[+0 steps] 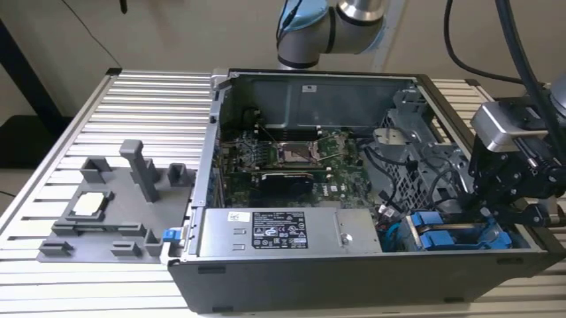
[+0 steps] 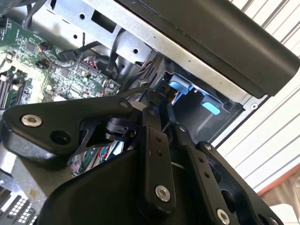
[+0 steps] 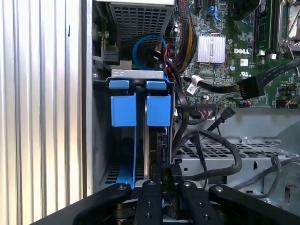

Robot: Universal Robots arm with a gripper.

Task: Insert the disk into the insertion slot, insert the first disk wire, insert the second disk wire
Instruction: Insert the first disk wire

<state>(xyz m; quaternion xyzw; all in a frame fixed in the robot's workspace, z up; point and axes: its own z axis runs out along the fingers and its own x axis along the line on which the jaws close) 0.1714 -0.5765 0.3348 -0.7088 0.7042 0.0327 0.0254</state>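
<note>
- Fingers (image 3: pixel 151 199) of the gripper (image 2: pixel 151 99): set close together and apparently pinching the black plug of a disk wire (image 3: pixel 236 161). The contact itself is partly hidden.
- Computer case (image 1: pixel 354 278): lies with its open side up. On the exterior view's clock face, the gripper hangs over the case's 4 o'clock corner.
- Power-supply box (image 1: pixel 287 232): at 6 o'clock in the case, just beside the drive bay.
- Insertion slot (image 3: pixel 138 75): a grey cage with blue rails, at 4 o'clock in the case.
- Disk (image 3: pixel 158 112): seated edge-on in the slot, its blue caddy tab level with the neighbouring tab. The disk-insertion step is judged complete.
- Step in hand: judged to be a wire insertion. Whether it is the first or the second wire cannot be told.
- Requirement: seating the plug calls for squaring it to the socket on the disk's exposed edge, then pushing straight in with little side load. Loose cables (image 3: pixel 201 84) nearby could snag.
</note>
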